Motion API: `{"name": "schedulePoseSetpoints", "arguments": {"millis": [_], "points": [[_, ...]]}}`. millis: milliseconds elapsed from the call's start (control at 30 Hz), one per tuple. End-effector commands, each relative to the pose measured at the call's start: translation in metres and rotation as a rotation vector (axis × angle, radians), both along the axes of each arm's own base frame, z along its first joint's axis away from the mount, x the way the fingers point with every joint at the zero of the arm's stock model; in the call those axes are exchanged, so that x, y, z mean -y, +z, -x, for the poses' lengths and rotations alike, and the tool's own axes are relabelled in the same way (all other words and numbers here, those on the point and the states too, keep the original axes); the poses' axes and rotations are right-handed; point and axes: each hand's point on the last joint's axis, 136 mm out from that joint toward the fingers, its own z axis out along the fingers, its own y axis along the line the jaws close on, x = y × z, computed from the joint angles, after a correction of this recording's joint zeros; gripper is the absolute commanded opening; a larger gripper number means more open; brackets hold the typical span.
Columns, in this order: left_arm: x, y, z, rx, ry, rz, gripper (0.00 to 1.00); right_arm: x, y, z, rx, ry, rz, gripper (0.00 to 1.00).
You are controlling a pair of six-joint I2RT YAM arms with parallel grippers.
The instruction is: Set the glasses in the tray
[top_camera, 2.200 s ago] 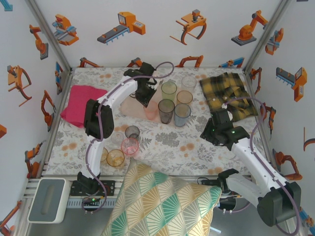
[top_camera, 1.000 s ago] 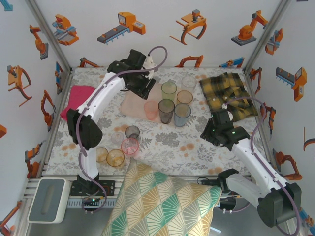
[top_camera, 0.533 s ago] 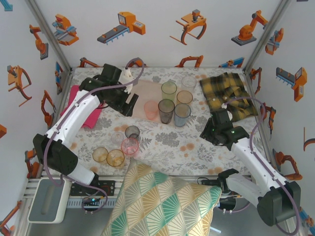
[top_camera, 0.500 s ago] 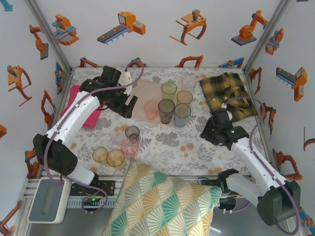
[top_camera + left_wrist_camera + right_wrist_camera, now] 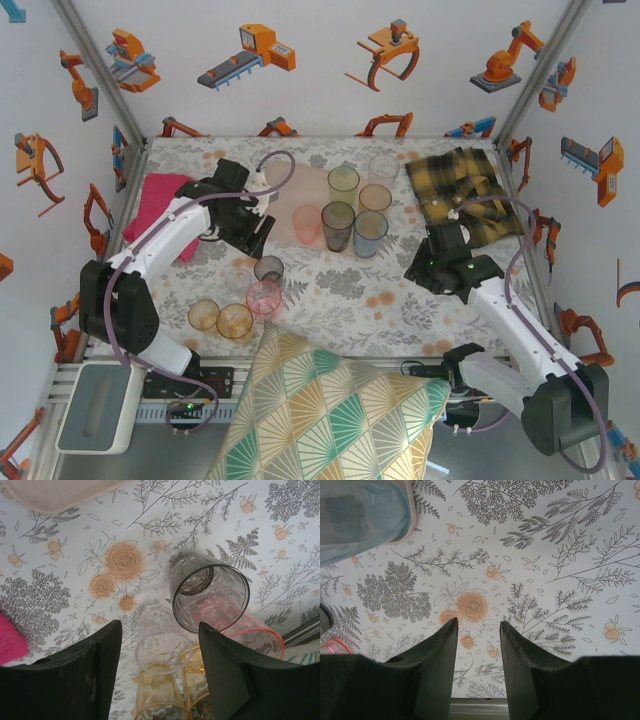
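At the lower edge of the top view, a patterned cushion (image 5: pixel 330 410) leans over the near side of the worktop (image 5: pixel 340 290). Just above it, at lower left, five of the glasses (image 5: pixel 204 314) stand off the tray, close together: two amber glasses (image 5: pixel 235 320), a pink glass (image 5: pixel 264 297), a clear glass (image 5: pixel 238 280) and a smoky grey glass (image 5: pixel 268 268).

The left fingers (image 5: pixel 100 670) hang over this group. In the left wrist view they are spread apart and empty. The clear glass lies in the gap between them, lower down and not touched.

At centre right, the right fingers (image 5: pixel 435 670) are also parted and hold nothing. They are over bare worktop, with a blue glass (image 5: pixel 360 515) at the upper left of their view.

Further up, the tray (image 5: pixel 285 185) appears to carry six glasses on its right part, and its left part is bare.

The step in hand seems to be the reach for the next loose glass, probably the clear one. The next move calls for a straight descent, so that the fingers pass on both sides of the rim without knocking the grey and amber neighbours. After that come a gentle closing, a lift, and a carry to the bare part of the tray.
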Motion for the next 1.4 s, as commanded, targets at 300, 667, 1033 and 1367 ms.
{"name": "schedulePoseSetpoints", "arguments": {"millis": [300, 667, 1033, 1367], "points": [[0.017, -0.026, 0.011, -0.059, -0.072, 0.024, 0.56, 0.005, 0.002, 0.004, 0.006, -0.035, -0.010, 0.40], [0.017, -0.048, 0.015, -0.086, -0.087, -0.021, 0.49, 0.004, 0.001, 0.002, 0.004, -0.032, -0.008, 0.40], [0.019, -0.060, 0.011, -0.090, -0.085, -0.050, 0.40, 0.005, -0.002, 0.003, -0.002, -0.037, -0.007, 0.40], [0.017, -0.062, 0.006, -0.069, -0.071, -0.074, 0.27, 0.006, -0.003, 0.004, -0.004, -0.036, -0.005, 0.40]]}}
